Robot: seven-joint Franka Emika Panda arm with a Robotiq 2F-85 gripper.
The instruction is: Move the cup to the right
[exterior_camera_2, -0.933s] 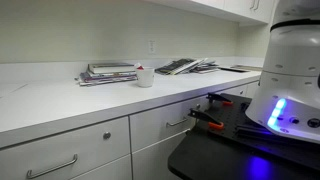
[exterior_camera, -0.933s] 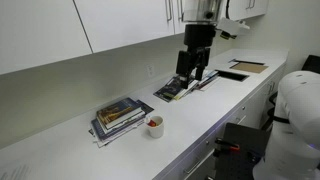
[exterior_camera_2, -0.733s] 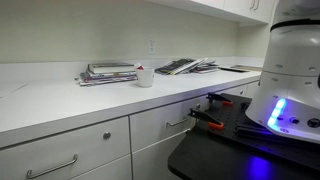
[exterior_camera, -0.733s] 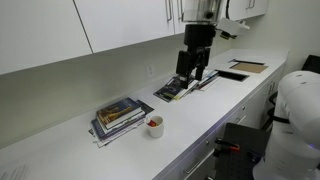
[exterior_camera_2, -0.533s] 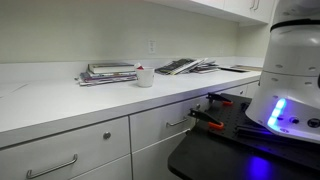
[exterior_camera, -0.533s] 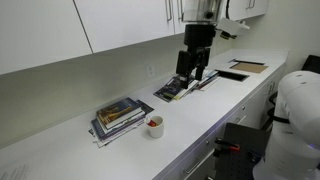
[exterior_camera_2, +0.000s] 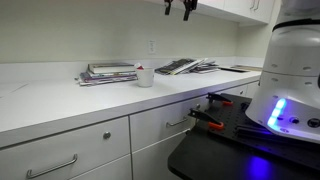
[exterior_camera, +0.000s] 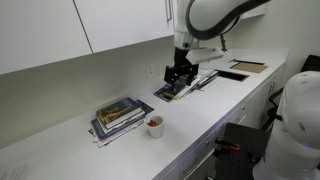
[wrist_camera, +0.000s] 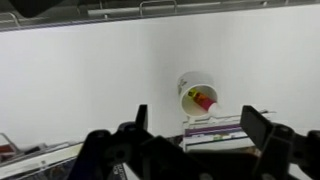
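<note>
My gripper [wrist_camera: 198,128] hangs above the table [exterior_camera: 210,108], fingers spread wide with nothing between them. Past the fingers in the wrist view, the cup [wrist_camera: 197,95] stands upright on the white table, well apart from me, just beside the stack of books [exterior_camera: 120,117]. The wall cabinets [exterior_camera: 120,25] hang beyond.

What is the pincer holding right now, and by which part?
Nothing. The pincer hangs open and empty in the air; the cup stands free on the counter.
</note>
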